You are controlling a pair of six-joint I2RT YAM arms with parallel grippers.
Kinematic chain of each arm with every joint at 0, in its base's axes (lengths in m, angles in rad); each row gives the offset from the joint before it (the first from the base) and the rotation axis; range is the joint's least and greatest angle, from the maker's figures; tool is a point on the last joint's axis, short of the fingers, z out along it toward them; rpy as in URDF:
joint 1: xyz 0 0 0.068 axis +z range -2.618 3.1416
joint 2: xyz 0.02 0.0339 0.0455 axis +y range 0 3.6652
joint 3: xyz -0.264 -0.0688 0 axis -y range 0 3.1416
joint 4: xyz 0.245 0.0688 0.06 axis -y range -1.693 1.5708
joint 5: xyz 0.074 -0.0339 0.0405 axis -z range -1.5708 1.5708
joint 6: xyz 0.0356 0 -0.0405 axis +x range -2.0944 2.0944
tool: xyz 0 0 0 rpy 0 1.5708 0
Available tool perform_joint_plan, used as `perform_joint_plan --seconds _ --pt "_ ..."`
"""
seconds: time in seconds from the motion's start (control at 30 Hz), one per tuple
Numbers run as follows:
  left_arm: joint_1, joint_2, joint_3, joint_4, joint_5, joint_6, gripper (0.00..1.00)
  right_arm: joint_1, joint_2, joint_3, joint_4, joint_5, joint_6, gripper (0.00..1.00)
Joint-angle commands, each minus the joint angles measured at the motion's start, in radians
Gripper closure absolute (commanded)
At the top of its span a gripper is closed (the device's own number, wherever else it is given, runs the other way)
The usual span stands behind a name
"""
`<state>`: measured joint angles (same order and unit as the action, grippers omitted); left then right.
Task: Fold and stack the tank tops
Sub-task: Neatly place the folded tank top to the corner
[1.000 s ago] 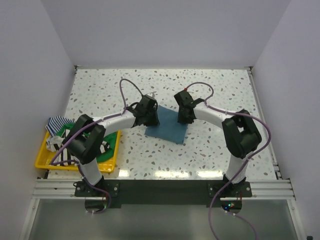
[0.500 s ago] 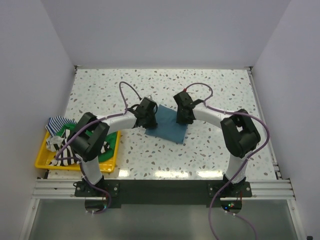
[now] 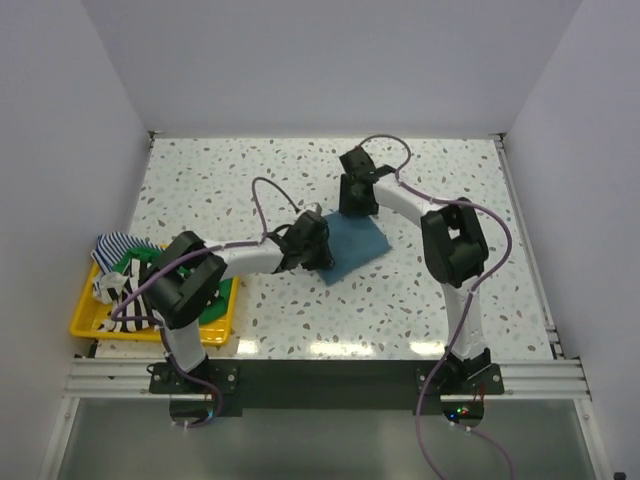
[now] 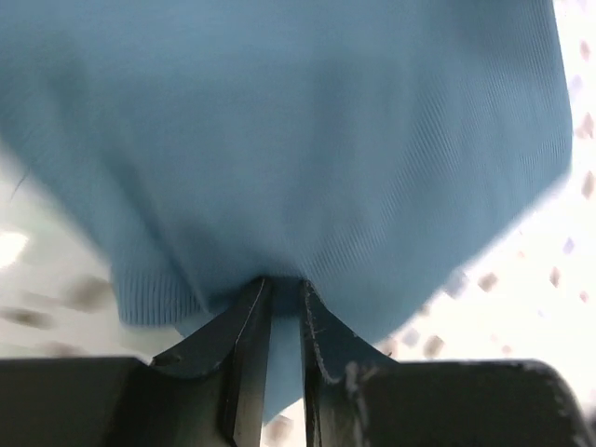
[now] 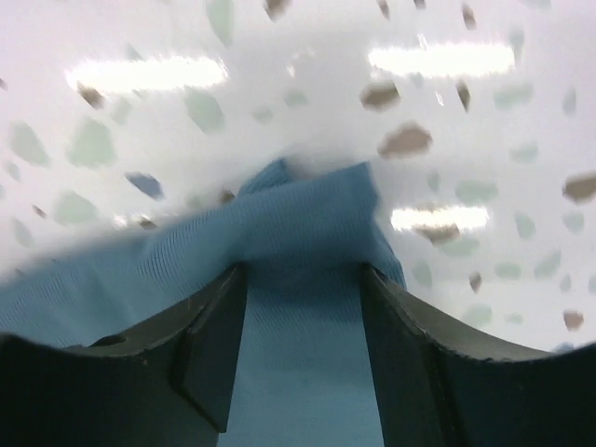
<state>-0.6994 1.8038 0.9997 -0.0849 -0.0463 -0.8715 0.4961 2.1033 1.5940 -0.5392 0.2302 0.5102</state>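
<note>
Yellow plastic tray (image 3: 82,325) is sitting at the left edge of the speckled surface (image 3: 200,180), holding a striped tank top (image 3: 113,247) and a green tank top (image 3: 213,308) in a heap. Right of it, the left tool (image 4: 284,284) is pinching the near edge of the teal-blue tank top (image 3: 355,240), its fingers narrowed onto a fold. That top is lying folded mid-surface. At its far corner, the right tool (image 5: 303,275) is standing wide, with cloth lying between its fingers.

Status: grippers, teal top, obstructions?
Left gripper shut on teal tank top, left edge. Right gripper open, straddling far corner. Other tops in yellow tray, clear of work.
</note>
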Motion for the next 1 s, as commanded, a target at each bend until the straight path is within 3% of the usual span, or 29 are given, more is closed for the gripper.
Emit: perform_joint_plan --seconds 0.0,0.03,0.1,0.23,0.37,0.43,0.57,0.67,0.77,0.97 --pt "-0.156 0.026 -0.027 0.078 0.112 -0.141 0.76 -0.001 0.069 0.229 -0.048 -0.023 -0.087 0.40" --pt "-0.176 0.046 0.000 0.130 0.127 -0.144 0.75 -0.001 0.075 0.278 -0.098 -0.002 -0.094 0.33" --pt "-0.199 0.113 0.122 0.076 0.149 -0.112 0.72 -0.020 0.058 0.392 -0.172 0.058 -0.110 0.24" --pt "-0.198 0.105 0.194 0.036 0.146 -0.084 0.65 -0.065 -0.078 0.374 -0.211 0.096 -0.092 0.17" --pt "-0.192 0.045 0.191 0.021 0.146 -0.058 0.64 -0.103 -0.290 0.131 -0.171 0.062 -0.036 0.17" --pt "-0.190 0.005 0.189 -0.013 0.149 -0.055 0.64 -0.108 -0.382 -0.091 -0.063 0.008 -0.013 0.17" --pt "-0.174 -0.121 0.166 -0.105 0.085 -0.020 0.64 -0.123 -0.561 -0.427 0.080 -0.228 0.030 0.18" --pt "-0.118 -0.219 0.087 -0.142 0.095 0.005 0.63 -0.125 -0.623 -0.579 0.206 -0.322 0.036 0.18" --pt "-0.053 -0.318 0.027 -0.167 0.129 0.038 0.63 -0.126 -0.626 -0.655 0.240 -0.318 0.045 0.17" --pt "-0.006 -0.483 -0.009 -0.260 0.132 0.126 0.62 -0.128 -0.533 -0.700 0.334 -0.324 0.056 0.27"
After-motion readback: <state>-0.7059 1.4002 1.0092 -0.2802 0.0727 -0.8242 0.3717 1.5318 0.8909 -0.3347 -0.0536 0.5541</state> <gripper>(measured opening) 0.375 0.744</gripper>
